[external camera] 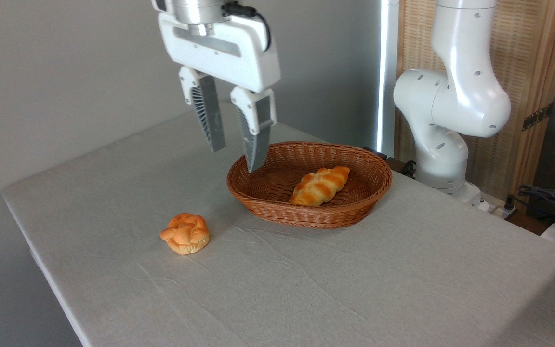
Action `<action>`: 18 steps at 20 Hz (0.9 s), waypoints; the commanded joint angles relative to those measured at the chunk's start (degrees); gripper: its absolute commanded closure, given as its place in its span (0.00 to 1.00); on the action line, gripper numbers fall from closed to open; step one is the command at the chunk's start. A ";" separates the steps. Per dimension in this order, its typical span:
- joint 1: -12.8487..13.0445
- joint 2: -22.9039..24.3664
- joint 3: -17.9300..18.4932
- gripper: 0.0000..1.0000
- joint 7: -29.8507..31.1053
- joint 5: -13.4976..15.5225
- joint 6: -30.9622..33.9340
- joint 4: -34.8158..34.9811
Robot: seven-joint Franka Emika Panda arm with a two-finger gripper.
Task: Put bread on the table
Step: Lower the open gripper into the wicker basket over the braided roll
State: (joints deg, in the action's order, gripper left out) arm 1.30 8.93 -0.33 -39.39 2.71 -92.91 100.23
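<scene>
Up high we see our claw (235, 156) with its two grey fingers (210, 120) apart and nothing between them. It hangs in the air over the basket's (354, 205) rim at about ten o'clock. It touches nothing. We see the bread (320, 186) lying inside the brown basket, a bit past the middle toward three o'clock. The bread is long and twisted, and it lies slanted. The basket sits on the counter (403, 289), which has a wrinkly grey cloth on it. A small round bun (185, 233) sits on the cloth at about eight o'clock from the basket, well apart from it.
</scene>
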 commanded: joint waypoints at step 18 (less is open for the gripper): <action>6.17 19.55 -2.39 0.00 -0.86 2.38 -5.44 38.63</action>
State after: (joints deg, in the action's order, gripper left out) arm 7.21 29.06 -2.93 -40.10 3.33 -96.91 137.97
